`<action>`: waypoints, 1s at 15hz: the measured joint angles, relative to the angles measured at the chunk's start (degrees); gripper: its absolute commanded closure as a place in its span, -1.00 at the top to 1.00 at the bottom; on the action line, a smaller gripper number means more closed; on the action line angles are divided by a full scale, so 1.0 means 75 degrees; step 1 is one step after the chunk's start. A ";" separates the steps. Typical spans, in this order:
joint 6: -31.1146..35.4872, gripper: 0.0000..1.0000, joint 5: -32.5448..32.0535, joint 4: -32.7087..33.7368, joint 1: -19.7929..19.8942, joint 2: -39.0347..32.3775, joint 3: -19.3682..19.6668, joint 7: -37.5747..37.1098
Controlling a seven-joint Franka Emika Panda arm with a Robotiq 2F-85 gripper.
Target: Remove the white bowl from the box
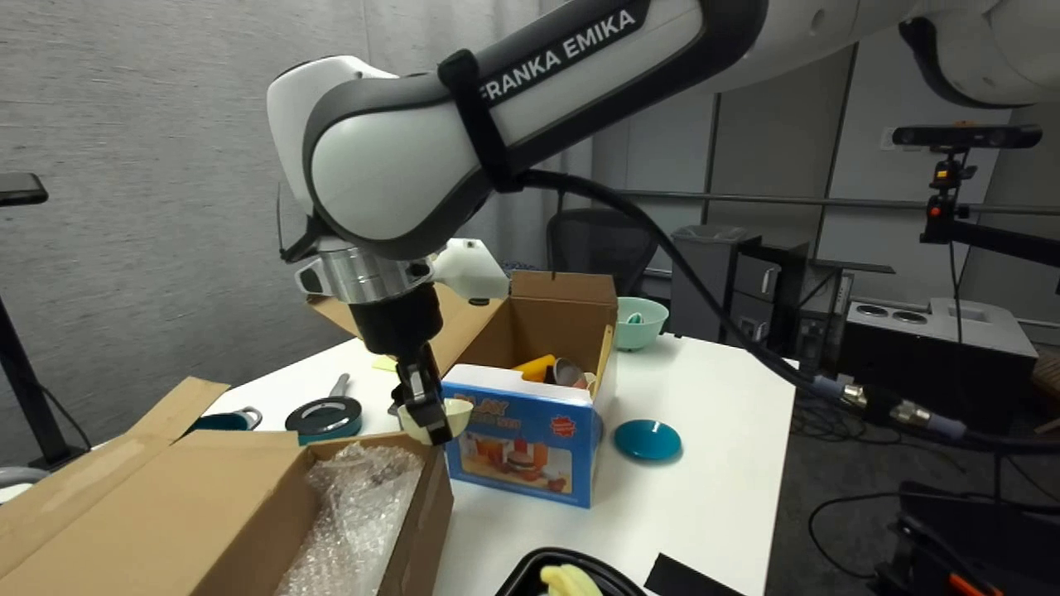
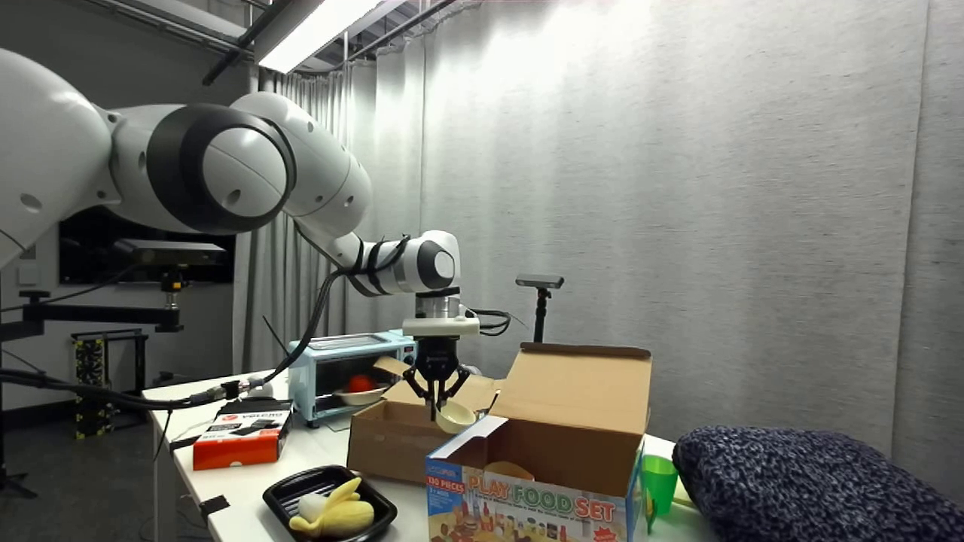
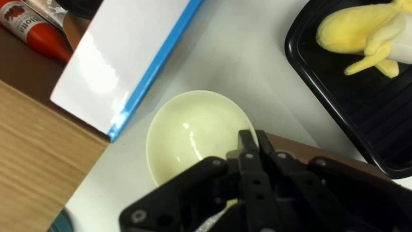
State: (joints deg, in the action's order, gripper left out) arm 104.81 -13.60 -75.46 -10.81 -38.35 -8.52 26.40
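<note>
The white bowl (image 1: 458, 414) is tilted, with my gripper (image 1: 439, 430) shut on its rim. It also shows in an exterior view (image 2: 456, 418) and in the wrist view (image 3: 196, 129). One finger is inside the bowl and one outside, in the wrist view (image 3: 254, 138). The brown cardboard box (image 1: 426, 530), with open flaps and bubble wrap inside, also shows in an exterior view (image 2: 388, 444). The bowl hangs at the box's edge, beside the blue printed carton (image 1: 522, 455). In the wrist view white table shows around the bowl, and a brown box wall (image 3: 296, 146) lies right.
The blue carton, also in an exterior view (image 2: 527, 497), holds toy food. A black tray (image 2: 331, 470) with a toy banana stands near the box. A teal lid (image 1: 648, 440), a teal pan (image 1: 325, 416), a mint bowl (image 1: 642, 325) and a toy oven (image 2: 339, 376) are around.
</note>
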 measured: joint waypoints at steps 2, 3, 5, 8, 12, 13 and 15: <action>0.0008 -0.98 -0.0198 0.0093 -0.0190 -0.0160 0.0004 -0.0110; 0.0018 -0.98 -0.0293 0.0145 -0.0279 -0.0223 0.0014 -0.0228; 0.0071 -0.98 -0.0414 0.0265 -0.0414 -0.0298 0.0053 -0.0622; 0.0273 -0.98 -0.0440 0.0538 -0.0495 -0.0370 0.0157 -0.1464; 0.0146 -0.98 -0.0401 0.0961 -0.0503 -0.0512 0.0319 -0.2623; -0.0030 -0.98 -0.0351 0.1050 -0.0505 -0.0597 0.0327 -0.2858; -0.0324 -0.90 -0.0217 0.1224 -0.0525 -0.0824 0.0327 -0.3290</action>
State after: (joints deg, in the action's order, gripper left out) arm 102.38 -15.23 -66.28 -14.75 -44.53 -6.07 1.72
